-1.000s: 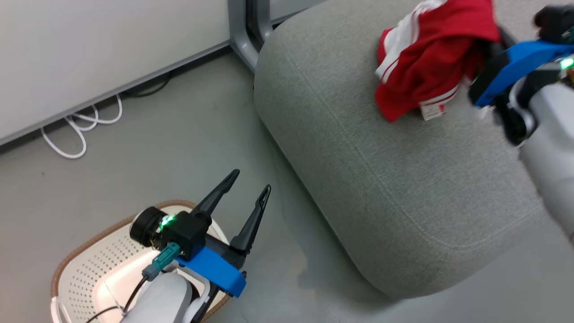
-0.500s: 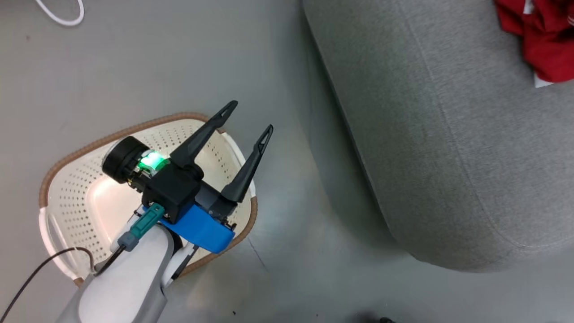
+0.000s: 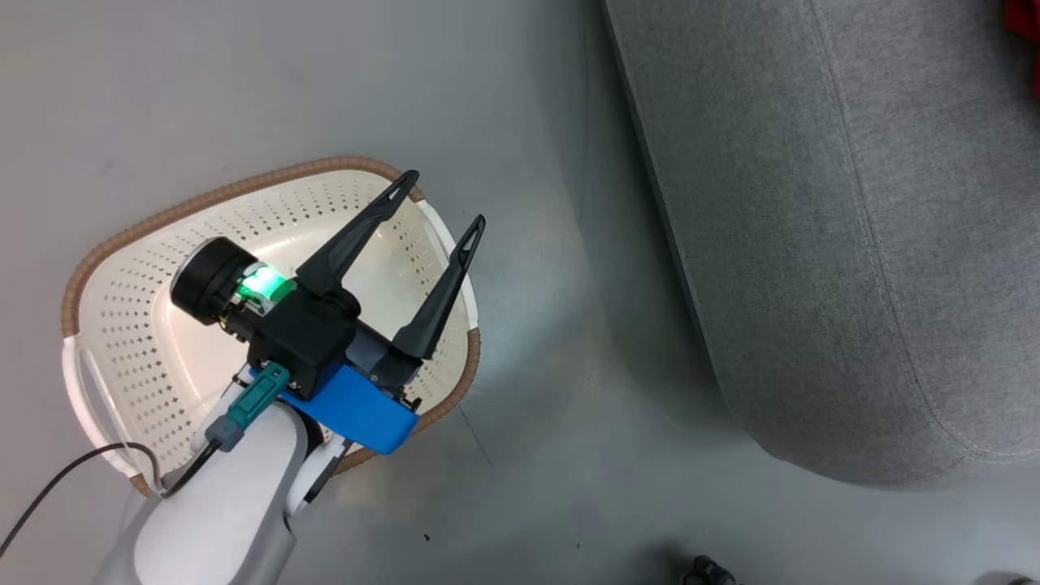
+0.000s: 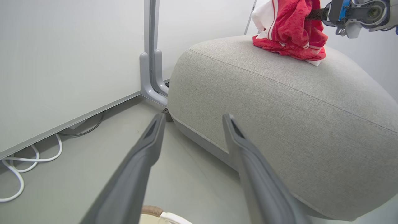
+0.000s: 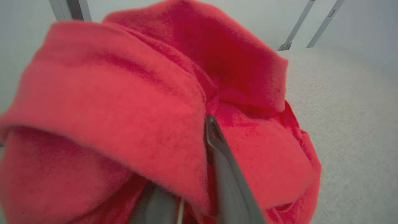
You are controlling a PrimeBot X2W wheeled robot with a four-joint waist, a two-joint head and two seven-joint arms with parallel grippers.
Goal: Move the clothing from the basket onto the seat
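A pale wall panel [image 4: 62, 62] runs along the grey floor [image 3: 528, 455]. A grey metal post [image 4: 150, 62] stands just beside the rounded end of the seat [image 4: 279, 109]. White cables [image 4: 18, 165] lie looped on the floor at the foot of the panel. A small dark object [image 3: 707, 570] sits at the bottom edge of the head view, too small to identify.

The left gripper [image 3: 444, 199] hangs over the basket [image 3: 219, 191], fingers spread wide apart with nothing between them. Its arm covers the near part of the basket in the head view. A strip of floor lies between the basket and the seat.

The basket stands on the floor, and its perforated walls and smooth pale bottom are in plain view around the arm.

The clothing [image 4: 289, 28] is on top of the seat at its far end. Its lower folds rest on the fabric while its upper part is bunched up towards the right gripper [image 4: 315, 14]. In the right wrist view, red cloth drapes over the fingers [image 5: 217, 155], which are opening to let go of it.
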